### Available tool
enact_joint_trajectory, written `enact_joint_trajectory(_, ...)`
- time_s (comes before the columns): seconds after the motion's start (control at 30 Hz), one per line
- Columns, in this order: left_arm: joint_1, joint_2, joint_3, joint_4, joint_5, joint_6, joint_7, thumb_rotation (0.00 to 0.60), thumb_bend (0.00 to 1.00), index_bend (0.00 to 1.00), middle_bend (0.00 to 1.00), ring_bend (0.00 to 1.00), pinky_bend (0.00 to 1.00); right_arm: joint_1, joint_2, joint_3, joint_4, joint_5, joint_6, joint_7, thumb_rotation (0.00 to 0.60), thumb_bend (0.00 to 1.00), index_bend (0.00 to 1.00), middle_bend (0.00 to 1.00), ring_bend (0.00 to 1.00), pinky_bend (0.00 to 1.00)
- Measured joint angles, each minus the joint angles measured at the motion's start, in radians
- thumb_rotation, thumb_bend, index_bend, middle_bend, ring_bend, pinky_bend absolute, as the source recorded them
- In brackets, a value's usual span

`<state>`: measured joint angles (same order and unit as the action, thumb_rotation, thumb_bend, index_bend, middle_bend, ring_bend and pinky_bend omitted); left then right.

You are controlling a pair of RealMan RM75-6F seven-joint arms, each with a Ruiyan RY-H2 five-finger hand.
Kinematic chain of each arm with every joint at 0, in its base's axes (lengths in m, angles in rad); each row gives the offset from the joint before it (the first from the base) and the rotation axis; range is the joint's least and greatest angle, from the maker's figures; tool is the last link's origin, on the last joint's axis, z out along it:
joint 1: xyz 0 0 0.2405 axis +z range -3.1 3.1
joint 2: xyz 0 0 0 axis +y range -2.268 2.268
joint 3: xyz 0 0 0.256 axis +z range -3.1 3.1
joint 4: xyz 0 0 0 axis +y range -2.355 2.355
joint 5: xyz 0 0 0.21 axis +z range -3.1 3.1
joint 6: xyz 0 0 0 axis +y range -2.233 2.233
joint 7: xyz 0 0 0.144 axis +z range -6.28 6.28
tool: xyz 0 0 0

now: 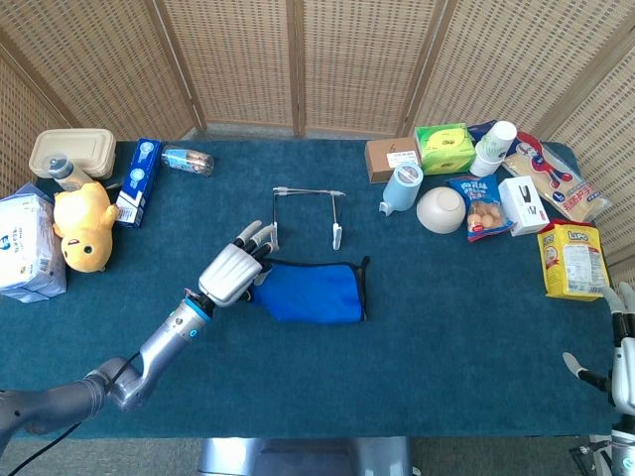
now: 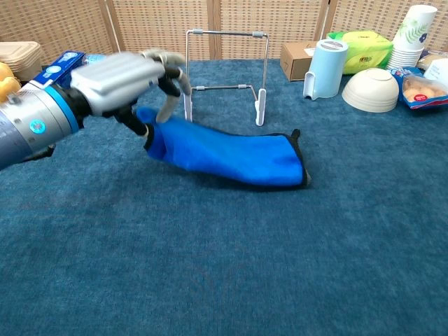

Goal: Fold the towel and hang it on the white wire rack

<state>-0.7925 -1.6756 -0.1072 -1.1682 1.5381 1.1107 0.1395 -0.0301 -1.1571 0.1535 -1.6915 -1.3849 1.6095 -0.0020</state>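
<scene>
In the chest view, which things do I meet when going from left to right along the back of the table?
Blue box → white wire rack → cardboard box → light blue bottle → white bowl → paper cups.

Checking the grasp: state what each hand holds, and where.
Left hand grips the folded blue towel by its left end, lifting it. Right hand holds nothing.

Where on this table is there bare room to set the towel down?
Bare cloth runs along the near edge, in front of the towel and out to the right robot hand. Also between the rack and the duck. The right back corner, around the bowl, is crowded.
</scene>
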Motion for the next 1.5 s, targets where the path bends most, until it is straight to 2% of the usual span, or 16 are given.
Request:
enact_joint_trajectory(0.17, 0.007, 0.065, -0.037, -0.123, -0.016, 0.028, 0.000, 0.600, 0.46, 0.72, 0.34, 0.17, 0.02, 0.001, -0.004, 0.001, 0.012, -0.001, -0.004, 0.017, 0.600, 0.09, 0.00, 0.03, 0.00, 0.00)
enact_joint_trajectory(0.37, 0.005, 0.174, -0.131, -0.345, -0.091, 0.041, 0.048, 0.600, 0.48, 0.73, 0.34, 0.16, 0.03, 0.004, -0.016, -0.002, 0.042, -0.008, -0.011, 0.052, 0.600, 0.09, 0.00, 0.03, 0.00, 0.00)
enact_joint_trajectory(0.57, -0.028, 0.254, -0.261, -0.496, -0.283, 0.018, 0.167, 0.600, 0.50, 0.73, 0.35, 0.16, 0.03, 0.005, -0.029, -0.005, 0.082, -0.008, -0.023, 0.095, 0.600, 0.09, 0.00, 0.03, 0.00, 0.00)
enact_joint_trajectory(0.8, -0.083, 0.303, -0.366, -0.598, -0.506, -0.006, 0.281, 0.600, 0.50, 0.74, 0.36, 0.16, 0.03, 0.005, -0.038, -0.006, 0.117, -0.009, -0.031, 0.132, 0.600, 0.09, 0.00, 0.03, 0.00, 0.00)
enact_joint_trajectory(0.97, -0.135, 0.315, -0.409, -0.634, -0.644, -0.009, 0.341, 0.600, 0.51, 0.74, 0.36, 0.16, 0.03, 0.004, -0.046, -0.006, 0.144, -0.003, -0.039, 0.161, 0.600, 0.09, 0.00, 0.03, 0.00, 0.00)
enact_joint_trajectory(1.17, -0.204, 0.301, -0.428, -0.633, -0.765, 0.000, 0.402, 0.600, 0.52, 0.74, 0.35, 0.16, 0.02, 0.002, -0.055, -0.002, 0.178, 0.009, -0.046, 0.193, 0.600, 0.09, 0.00, 0.03, 0.00, 0.00)
enact_joint_trajectory(1.33, -0.259, 0.273, -0.440, -0.582, -0.845, 0.002, 0.430, 0.600, 0.52, 0.74, 0.34, 0.15, 0.02, -0.003, -0.059, -0.001, 0.187, 0.020, -0.049, 0.201, 0.600, 0.09, 0.00, 0.03, 0.00, 0.00)
enact_joint_trajectory(1.5, -0.336, 0.226, -0.452, -0.457, -0.929, -0.009, 0.460, 0.600, 0.53, 0.74, 0.33, 0.14, 0.01, -0.014, -0.060, -0.003, 0.192, 0.029, -0.047, 0.205, 0.600, 0.09, 0.00, 0.03, 0.00, 0.00)
